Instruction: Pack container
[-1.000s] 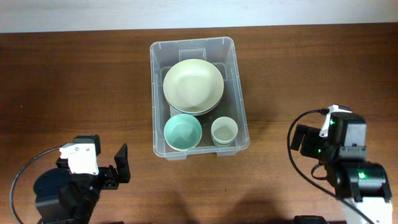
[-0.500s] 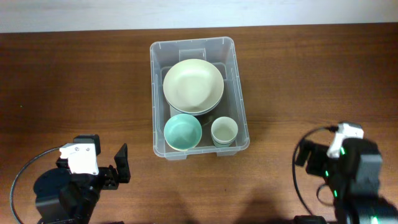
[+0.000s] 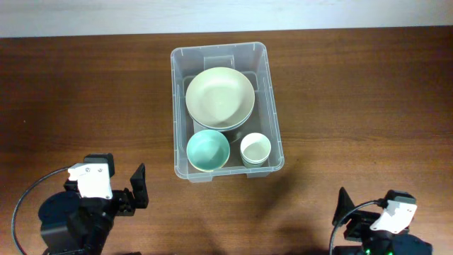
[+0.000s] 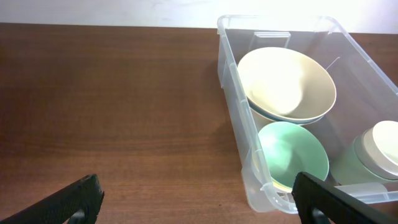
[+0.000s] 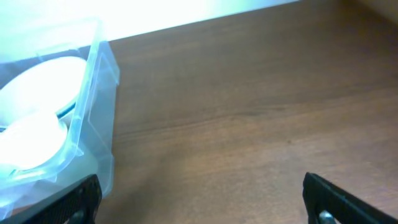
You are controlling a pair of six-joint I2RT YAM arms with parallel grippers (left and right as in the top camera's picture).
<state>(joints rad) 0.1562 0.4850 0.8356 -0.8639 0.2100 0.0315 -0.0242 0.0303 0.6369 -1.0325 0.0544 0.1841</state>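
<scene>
Dark wooden tabletop (image 3: 85, 85) is shown from above, bounded along its far edge by a pale strip (image 3: 71, 14). At the middle of the tabletop, close to the far edge, the container (image 3: 175, 106) is set upright with its long side running from the far edge toward the near edge. Three stacks of bowls and cups are held inside it: a large cream bowl (image 3: 220, 98) fills the half nearer the far edge, while a mint bowl (image 3: 208, 150) and a small white cup (image 3: 255, 149) are placed side by side in the half nearer the near edge, the mint bowl toward the left edge and the cup toward the right edge. The large bowl is seen to rest on a darker bowl beneath it. The left gripper (image 4: 196, 183) is held by the near left corner, well apart from the container, with its fingers spread wide and nothing between them. The right gripper (image 5: 200, 182) is held by the near right corner, likewise well apart from the container, and its fingers are also spread wide around bare wood.
</scene>
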